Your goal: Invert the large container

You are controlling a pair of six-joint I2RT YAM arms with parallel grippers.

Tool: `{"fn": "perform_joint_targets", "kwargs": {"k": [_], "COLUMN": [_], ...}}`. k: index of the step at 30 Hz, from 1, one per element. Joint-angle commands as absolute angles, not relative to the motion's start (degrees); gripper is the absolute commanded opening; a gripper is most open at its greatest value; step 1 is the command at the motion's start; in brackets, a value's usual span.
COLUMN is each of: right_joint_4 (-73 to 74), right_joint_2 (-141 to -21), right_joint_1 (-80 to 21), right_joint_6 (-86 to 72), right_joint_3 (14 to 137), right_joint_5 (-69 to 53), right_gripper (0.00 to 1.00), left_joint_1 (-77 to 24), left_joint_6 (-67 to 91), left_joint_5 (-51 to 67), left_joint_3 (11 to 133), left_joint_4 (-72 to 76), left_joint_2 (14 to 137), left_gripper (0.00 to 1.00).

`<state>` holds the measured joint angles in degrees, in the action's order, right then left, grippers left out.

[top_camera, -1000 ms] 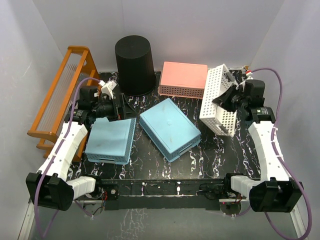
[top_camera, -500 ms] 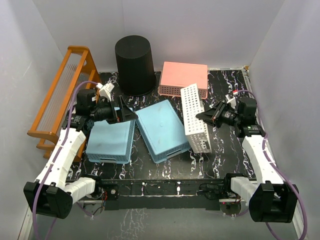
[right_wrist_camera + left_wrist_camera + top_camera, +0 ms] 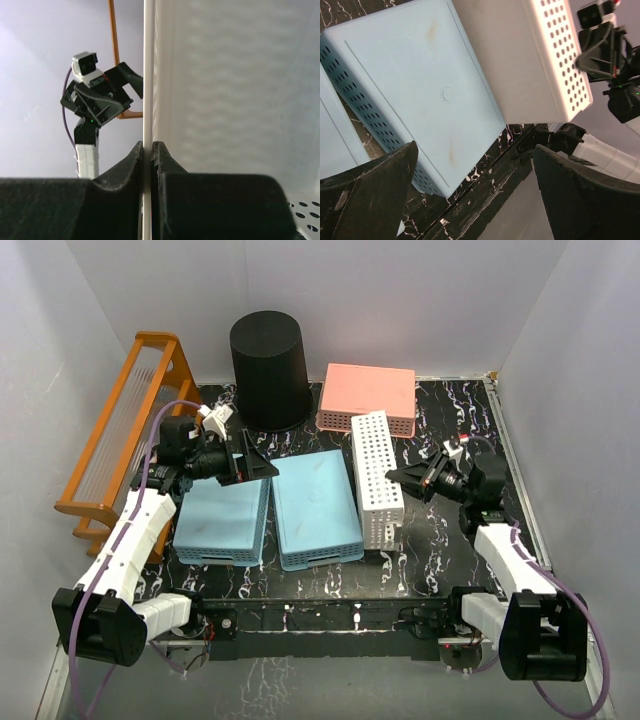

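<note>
A black ribbed bucket (image 3: pixel 270 365) stands at the back of the table with its flat closed end up and its wider end down. No gripper touches it. My left gripper (image 3: pixel 255 465) is open and empty, hovering in front of the bucket over the blue baskets; its fingers (image 3: pixel 380 190) frame a blue basket (image 3: pixel 420 95). My right gripper (image 3: pixel 397 478) is shut on the thin wall of the large container, a white perforated basket (image 3: pixel 375 475), held on its side; the right wrist view shows the jaws (image 3: pixel 148 150) pinching that wall (image 3: pixel 148 75).
Two upturned blue baskets (image 3: pixel 315 505) (image 3: pixel 222 520) lie side by side at centre-left. A pink basket (image 3: pixel 370 395) sits upturned at the back, right of the bucket. An orange rack (image 3: pixel 125 430) leans at the left edge. White walls enclose the table.
My right arm has carried the white basket left and toward the front. The middle blue basket has been pushed straight beside the left one. The left gripper has barely shifted.
</note>
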<state>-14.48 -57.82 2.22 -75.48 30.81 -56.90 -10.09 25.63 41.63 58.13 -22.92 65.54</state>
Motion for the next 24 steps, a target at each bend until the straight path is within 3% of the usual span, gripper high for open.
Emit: {"fn": "perform_joint_targets", "kwargs": {"k": [1,13,17,21,24], "right_joint_4": [-34.1,-23.3,-8.6,8.0,23.1], "right_joint_2": [-59.0,-59.7,-60.8,-61.7,-62.2], "right_joint_1": [4.1,17.7,19.7,21.5,23.2], "right_joint_6": [-86.2,-76.4,-64.3,-48.3,-36.6], "right_joint_3": [26.6,22.3,24.7,29.0,33.4], "right_joint_5": [-57.8,-65.7,-66.0,-61.9,-52.0], "right_gripper": [0.0,0.0,0.17,0.24,0.27], "left_joint_1": [-10.0,-10.0,-10.0,-10.0,-10.0], "left_joint_6": [25.4,22.8,22.2,21.4,20.8], "left_joint_5": [43.7,43.5,43.5,43.5,43.7], "left_joint_3": [57.7,58.5,59.1,60.0,60.5], "left_joint_4": [-21.8,-22.7,-23.8,-25.0,-25.6], "left_joint_2": [65.8,68.3,68.4,68.7,69.3], "left_gripper": [0.99,0.99,0.99,0.99,0.99]}}
